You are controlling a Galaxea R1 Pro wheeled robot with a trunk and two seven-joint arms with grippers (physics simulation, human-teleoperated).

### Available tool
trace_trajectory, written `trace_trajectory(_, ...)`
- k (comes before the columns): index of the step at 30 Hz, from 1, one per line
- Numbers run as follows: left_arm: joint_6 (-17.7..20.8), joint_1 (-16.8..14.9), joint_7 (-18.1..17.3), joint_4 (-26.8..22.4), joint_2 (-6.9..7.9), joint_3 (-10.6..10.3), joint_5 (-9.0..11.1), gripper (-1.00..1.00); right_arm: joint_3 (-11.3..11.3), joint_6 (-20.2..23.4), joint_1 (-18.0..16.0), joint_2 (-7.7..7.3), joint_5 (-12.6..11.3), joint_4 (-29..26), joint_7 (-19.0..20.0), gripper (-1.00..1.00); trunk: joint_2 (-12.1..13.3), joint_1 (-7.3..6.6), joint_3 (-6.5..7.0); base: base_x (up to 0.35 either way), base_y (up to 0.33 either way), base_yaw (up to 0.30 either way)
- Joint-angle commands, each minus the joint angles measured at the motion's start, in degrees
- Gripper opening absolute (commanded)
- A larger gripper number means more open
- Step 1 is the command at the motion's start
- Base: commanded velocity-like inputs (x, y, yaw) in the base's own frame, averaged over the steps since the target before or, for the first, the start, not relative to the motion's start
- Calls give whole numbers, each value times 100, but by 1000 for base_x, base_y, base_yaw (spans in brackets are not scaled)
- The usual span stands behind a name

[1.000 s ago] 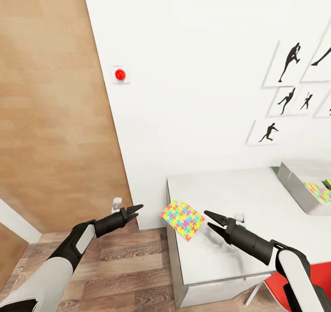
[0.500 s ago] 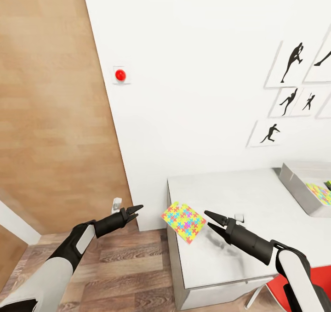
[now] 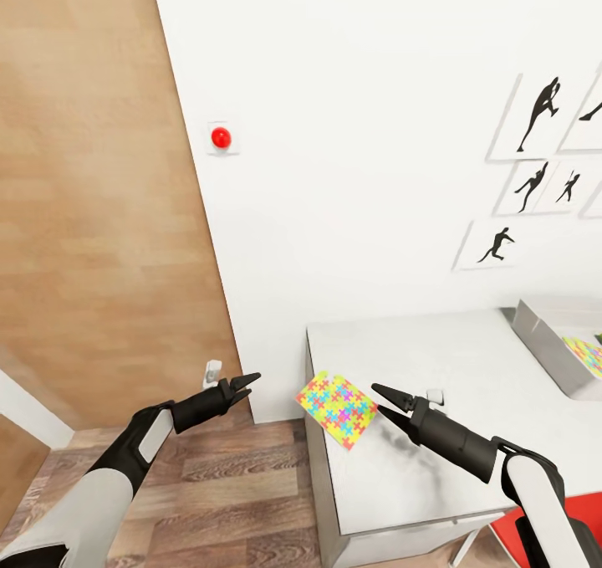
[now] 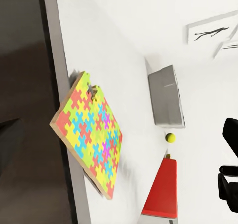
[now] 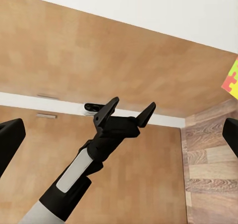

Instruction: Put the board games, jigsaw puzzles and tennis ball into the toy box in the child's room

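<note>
Both my left gripper (image 3: 249,383) and right gripper (image 3: 380,400) hang spread and empty beside the jigsaw puzzle (image 3: 337,399) overhanging the table (image 3: 435,359) corner.

The long white table (image 3: 435,359) is standing against the wall; a bright jigsaw puzzle (image 3: 336,398) is lying on its near corner and sticking out over the edge; the grey toy box (image 3: 543,342) is sitting at the far end; a tennis ball (image 4: 170,137) is resting near that box.
</note>
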Motion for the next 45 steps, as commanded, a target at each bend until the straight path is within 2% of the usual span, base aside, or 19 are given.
trace_trajectory(1,44,-4,-7,2,0,8,24,100,-6,23,-5,2,56,0,58,100,-51,25,-29,2,1,0)
trace_trajectory(14,83,-6,1,31,9,25,32,100,-12,23,-9,-2,59,-2,58,100,-573,311,-262,0,0,0)
trace_trajectory(22,105,-5,3,37,9,321,28,100,-48,127,-9,-21,29,-7,148,100,-893,486,-406,0,0,0)
trace_trajectory(29,104,-7,17,37,-22,409,19,100,-96,169,-9,-96,13,-15,916,100,-1174,640,-531,0,0,0)
trace_trajectory(34,94,-5,19,37,-38,417,21,100,-152,169,-10,-308,9,-14,1521,100,-1375,750,-621,0,0,0)
trace_trajectory(41,64,-4,24,39,-45,421,23,100,-82,169,-9,-376,5,-15,1815,100,-1415,772,-639,0,0,0)
trace_trajectory(45,53,-4,32,58,-54,419,24,100,-58,169,-9,-386,4,-13,1884,100,-1575,860,-711,0,0,0)
